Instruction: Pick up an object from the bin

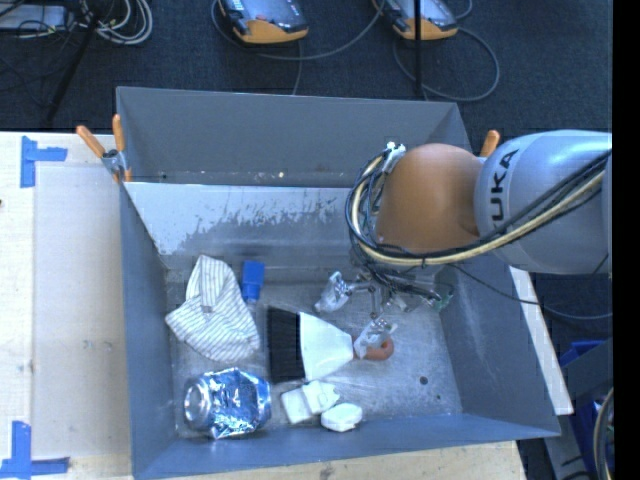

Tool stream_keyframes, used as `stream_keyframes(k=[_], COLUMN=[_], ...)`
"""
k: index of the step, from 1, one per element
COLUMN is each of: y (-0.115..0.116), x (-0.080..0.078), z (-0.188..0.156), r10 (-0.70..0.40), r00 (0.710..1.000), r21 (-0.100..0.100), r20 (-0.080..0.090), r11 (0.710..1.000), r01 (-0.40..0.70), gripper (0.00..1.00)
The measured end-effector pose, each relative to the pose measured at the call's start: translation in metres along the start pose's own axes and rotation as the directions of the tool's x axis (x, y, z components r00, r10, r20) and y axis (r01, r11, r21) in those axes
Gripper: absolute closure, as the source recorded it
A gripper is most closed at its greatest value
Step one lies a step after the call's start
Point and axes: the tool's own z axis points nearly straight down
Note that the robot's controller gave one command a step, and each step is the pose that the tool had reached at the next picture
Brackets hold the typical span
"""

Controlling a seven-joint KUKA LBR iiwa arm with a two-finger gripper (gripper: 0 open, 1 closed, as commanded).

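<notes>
Pincer [375, 326] hangs low under the arm's orange cover, right of the middle of the grey metal bin [290, 158]; whether it is spread or pressed together I cannot tell. Left of it lie a crumpled striped cloth [212, 313], a crushed silver can [228, 403], a black-bristled brush [283, 345], some white crumpled scraps [318, 403] and a small blue plastic piece [252, 278]. The small round reddish-brown end of the brush's handle sits right at the pincer's tip, on its near side. I'd judge that a short drop would meet it.
</notes>
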Motion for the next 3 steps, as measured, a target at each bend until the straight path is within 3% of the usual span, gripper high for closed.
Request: stream_keyframes(k=[1, 2, 3], y=[0.0015, 0.001, 0.0013], x=[-0.0051, -0.0038, -0.0052], z=[-0.0006, -0.0004, -0.0006], r10=[0.002, 0.003, 0.005], r00=[1.0, 1.0, 1.0], r21=[0.004, 0.003, 0.005], r20=[0.021, 0.016, 0.022], r11=[1.0, 1.0, 1.0], r01=[-0.002, -0.004, -0.005], gripper=[0.0, 1.0, 0.0])
